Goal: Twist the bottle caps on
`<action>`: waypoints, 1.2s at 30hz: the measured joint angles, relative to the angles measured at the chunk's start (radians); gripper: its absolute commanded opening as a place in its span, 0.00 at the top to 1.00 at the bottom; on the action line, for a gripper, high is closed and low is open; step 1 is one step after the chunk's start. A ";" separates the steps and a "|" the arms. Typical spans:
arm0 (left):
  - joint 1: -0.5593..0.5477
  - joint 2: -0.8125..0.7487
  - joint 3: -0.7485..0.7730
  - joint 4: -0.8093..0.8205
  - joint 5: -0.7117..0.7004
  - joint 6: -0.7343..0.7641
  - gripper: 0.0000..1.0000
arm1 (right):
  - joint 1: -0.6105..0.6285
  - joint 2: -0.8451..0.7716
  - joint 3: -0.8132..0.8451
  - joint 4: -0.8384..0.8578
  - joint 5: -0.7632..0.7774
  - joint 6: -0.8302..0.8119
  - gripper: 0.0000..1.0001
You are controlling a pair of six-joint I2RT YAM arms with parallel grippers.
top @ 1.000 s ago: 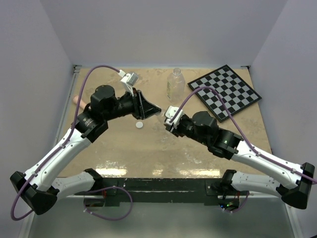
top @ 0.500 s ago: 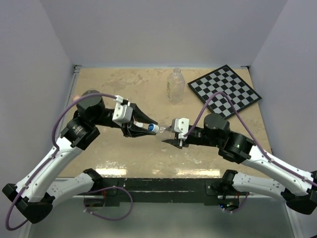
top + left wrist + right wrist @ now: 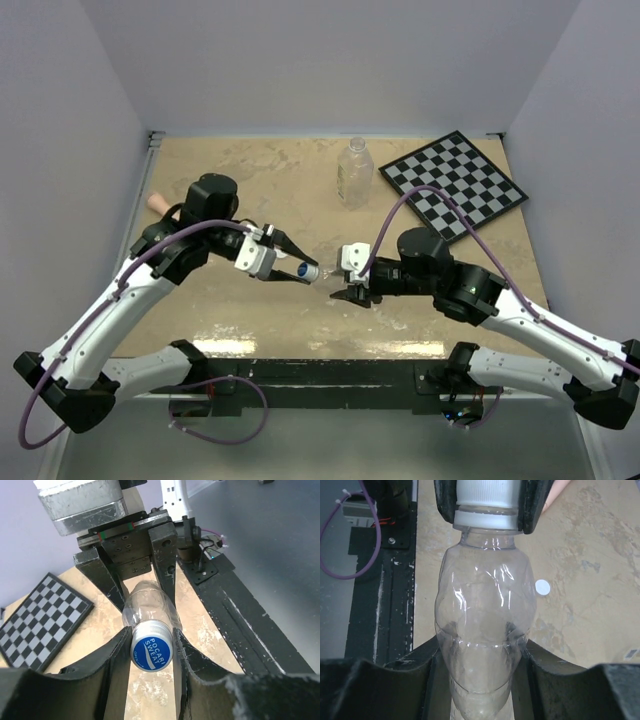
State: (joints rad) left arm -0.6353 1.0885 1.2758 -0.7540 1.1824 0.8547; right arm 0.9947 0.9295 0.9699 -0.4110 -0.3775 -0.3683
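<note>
I count two clear bottles: one tall bottle (image 3: 354, 172) and one small bottle (image 3: 482, 630); I count two caps: one blue cap (image 3: 151, 651) and one white cap (image 3: 542, 586); that makes one cap for each bottle; the blue cap bears two printed words; there is one checkerboard (image 3: 453, 184); there is one pink stick (image 3: 157, 203), only its end showing from above; there is one table (image 3: 250, 200) under it all; I have two arms, my left arm (image 3: 120, 300) and my right arm (image 3: 520, 320); I have two grippers, my left gripper (image 3: 149, 647) and my right gripper (image 3: 480, 652); each has two fingers (image 3: 107, 670), so four in all.
</note>
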 measured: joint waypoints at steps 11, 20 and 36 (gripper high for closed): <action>-0.001 -0.211 -0.199 0.438 -0.419 -0.564 0.16 | 0.011 0.020 0.024 0.128 0.233 0.001 1.00; -0.001 -0.267 -0.200 0.631 -0.845 -1.188 0.16 | 0.014 0.052 0.024 0.165 0.502 0.001 1.00; -0.001 -0.071 -0.145 0.582 -0.919 -1.599 0.33 | 0.112 0.092 0.010 0.182 0.758 -0.001 1.00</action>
State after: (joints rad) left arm -0.6361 1.0172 1.1305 -0.1722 0.2630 -0.7441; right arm 1.1065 1.0218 0.9802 -0.2291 0.3801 -0.3695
